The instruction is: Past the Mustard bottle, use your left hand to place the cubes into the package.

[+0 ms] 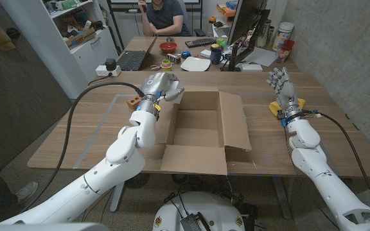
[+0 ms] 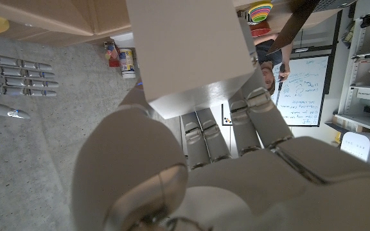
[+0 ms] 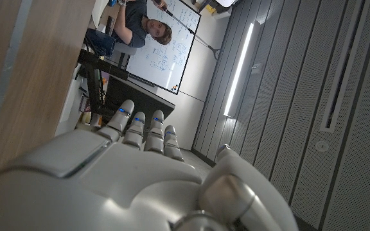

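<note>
a white cube (image 2: 188, 54) is gripped in the left hand (image 1: 161, 85) beside the box (image 1: 201, 130), not yet released; an orange cube (image 1: 132, 101) remains outside. the right hand (image 1: 281, 82) is spread, empty.

Brown cardboard package (image 1: 201, 131), white cube (image 2: 188, 54), yellow Mustard bottle (image 1: 276, 107), orange cube (image 1: 132, 101), silver-white robot hand (image 1: 161, 85).

Mustard bottle (image 1: 277, 108) hidden behind right hand (image 1: 281, 86)

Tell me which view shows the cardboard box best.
Head view: the cardboard box lies open on the table, flaps spread, inside visible. In the left wrist view a pale flat surface above the left hand may be a flap; I can't confirm.
</note>
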Available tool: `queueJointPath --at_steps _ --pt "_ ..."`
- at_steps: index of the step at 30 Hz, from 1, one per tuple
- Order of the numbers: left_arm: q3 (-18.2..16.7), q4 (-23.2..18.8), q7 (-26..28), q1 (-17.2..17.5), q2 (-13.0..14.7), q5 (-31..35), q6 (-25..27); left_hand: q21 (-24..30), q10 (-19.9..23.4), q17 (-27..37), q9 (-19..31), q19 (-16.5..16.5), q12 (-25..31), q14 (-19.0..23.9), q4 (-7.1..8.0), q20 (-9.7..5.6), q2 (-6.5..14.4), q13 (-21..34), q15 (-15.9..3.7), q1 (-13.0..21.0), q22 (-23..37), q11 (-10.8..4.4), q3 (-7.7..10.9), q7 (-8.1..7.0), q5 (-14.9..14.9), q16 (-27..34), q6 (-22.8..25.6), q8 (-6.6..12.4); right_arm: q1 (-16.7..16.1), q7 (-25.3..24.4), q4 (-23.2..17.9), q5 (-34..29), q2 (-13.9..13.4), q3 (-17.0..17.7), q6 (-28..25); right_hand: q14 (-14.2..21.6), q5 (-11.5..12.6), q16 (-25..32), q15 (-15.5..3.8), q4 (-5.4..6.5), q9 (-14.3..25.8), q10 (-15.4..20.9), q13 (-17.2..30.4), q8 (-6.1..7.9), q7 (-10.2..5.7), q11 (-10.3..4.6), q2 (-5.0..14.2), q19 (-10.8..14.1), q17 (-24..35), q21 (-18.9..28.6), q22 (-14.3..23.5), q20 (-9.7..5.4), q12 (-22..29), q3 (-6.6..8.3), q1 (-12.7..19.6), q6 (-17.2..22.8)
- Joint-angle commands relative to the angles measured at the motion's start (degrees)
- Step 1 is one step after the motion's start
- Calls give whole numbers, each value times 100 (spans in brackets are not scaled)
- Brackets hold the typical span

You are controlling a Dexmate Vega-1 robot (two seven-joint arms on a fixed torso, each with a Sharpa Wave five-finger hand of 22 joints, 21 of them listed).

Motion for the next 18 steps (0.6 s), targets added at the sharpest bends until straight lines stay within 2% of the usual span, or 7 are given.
queueJointPath --at_steps 1,18 --pt "66 129 -91 -88 -44 -60 -184 32 290 31 -3 -80 27 1708 5 -445 1021 7 -2058 1067 24 -339 21 -4 28 -25 51 -29 -117 -293 -356 -87 -200 -165 285 37 25 6 21 -15 18 62 32 38 12 21 6 27 20 -13 29 14 22 -9 -26 89" --pt "174 363 -91 -236 -122 -70 -437 49 286 58 -9 -96 43 1717 5 -441 1016 -11 -2064 1071 22 -352 17 -19 28 -51 88 -26 -129 -478 -439 -79 -353 -331 398 62 25 9 13 -20 17 99 31 38 19 6 9 44 19 -39 30 14 30 -14 -19 119"
